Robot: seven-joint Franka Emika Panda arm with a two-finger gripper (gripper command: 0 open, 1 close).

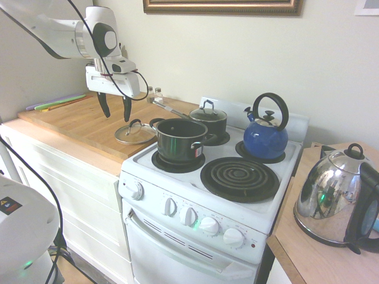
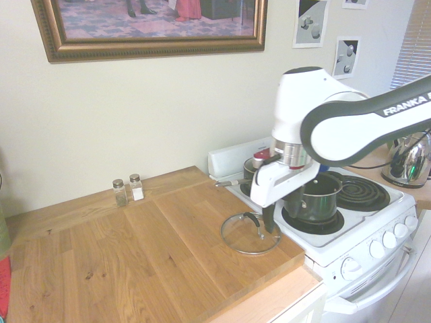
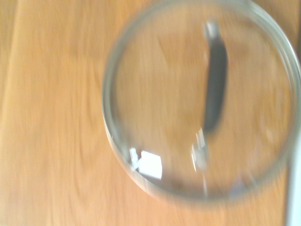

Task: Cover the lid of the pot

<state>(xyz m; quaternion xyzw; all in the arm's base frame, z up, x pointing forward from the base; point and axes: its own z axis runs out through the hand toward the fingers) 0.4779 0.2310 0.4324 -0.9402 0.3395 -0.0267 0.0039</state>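
- "FRANKA" reads in white letters on the arm's dark band in the second exterior view, cut off at the picture's right edge.
- The pot [image 1: 179, 141] carries a small red-and-white label on its side; its print is too small to read.
- The stove [image 1: 278, 195] has five white knobs along its front; any marks on them cannot be made out.
- The gripper [image 1: 115, 106] points straight down with its two dark fingers spread wide and nothing between them, hanging above the wooden counter [image 1: 77, 121] at about 10 o'clock from the lid in the first exterior view.
- The lid [image 1: 135, 132], clear glass with a metal rim and a dark arched handle, lies flat on the counter just beside the stove, at 9 o'clock from the pot.
- The pot stands open on the near-left burner.
- In the wrist view the lid [image 3: 202, 103] is blurred and its rim runs off the picture's edge; only the dark handle and a bright reflection stand out.
- In the second exterior view the arm hides part of the pot [image 2: 315, 198] and most of the small pot behind it.
- Counted: two pots, namely the open one and a smaller lidded pot [image 1: 208, 120]; two kettles, one blue [image 1: 266, 137] on a back burner, one chrome [image 1: 334, 198] on the side counter at 3 o'clock; two shakers [image 2: 128, 190] by the wall; one bare coil burner [image 1: 239, 177].
- A framed picture [image 2: 148, 27] hangs cropped at 12 o'clock.
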